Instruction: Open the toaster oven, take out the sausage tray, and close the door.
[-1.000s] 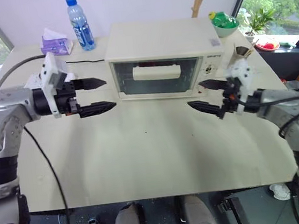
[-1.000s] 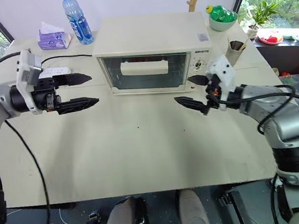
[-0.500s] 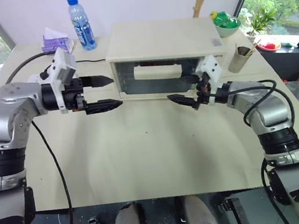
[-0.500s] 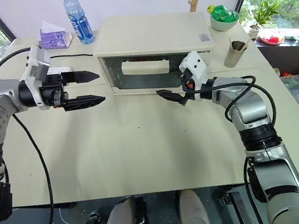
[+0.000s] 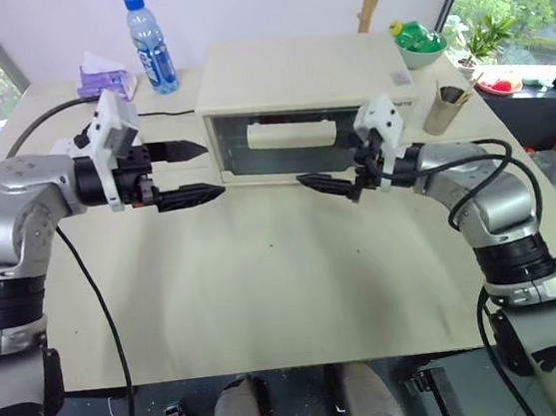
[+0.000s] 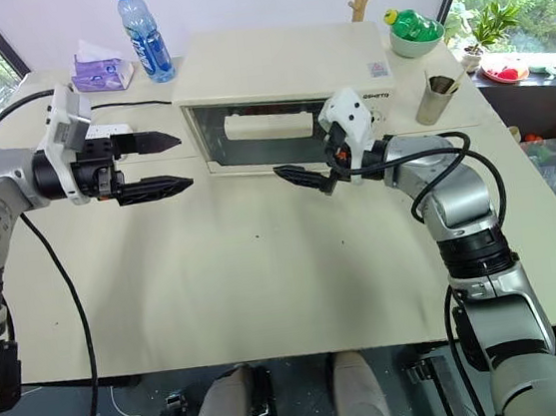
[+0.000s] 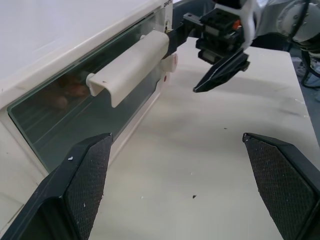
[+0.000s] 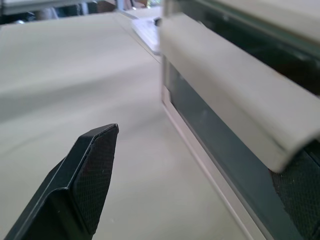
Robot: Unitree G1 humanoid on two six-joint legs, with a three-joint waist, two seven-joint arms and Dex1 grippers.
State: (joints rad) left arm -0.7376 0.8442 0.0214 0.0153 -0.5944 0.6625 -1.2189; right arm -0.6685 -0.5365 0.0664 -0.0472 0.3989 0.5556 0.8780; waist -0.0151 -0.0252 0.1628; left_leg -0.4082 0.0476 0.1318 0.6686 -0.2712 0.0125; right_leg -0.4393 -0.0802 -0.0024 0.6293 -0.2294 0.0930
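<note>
The cream toaster oven [image 5: 298, 75] stands at the back of the table, its glass door [image 5: 287, 152] closed. My right gripper [image 5: 325, 162] is open at the right end of the white bar handle [image 8: 235, 110]. One finger [image 8: 85, 185] hangs out over the table and the other [image 8: 300, 187] sits close under the handle's end. Off the oven's left corner my left gripper [image 5: 203, 169] is open and holds nothing. In the left wrist view, reddish-brown sausages [image 7: 65, 92] show dimly behind the glass, while the sausage tray under them is hard to make out.
A water bottle [image 5: 149, 42] and a tissue pack [image 5: 103, 82] stand at the back left. A green bowl [image 5: 418, 41] and a metal cup [image 5: 448, 108] sit right of the oven. A black cable [image 5: 162, 113] runs behind the left arm.
My right gripper has moved left along the oven's front, from the knob panel to the handle's right end. The left gripper has kept its place.
</note>
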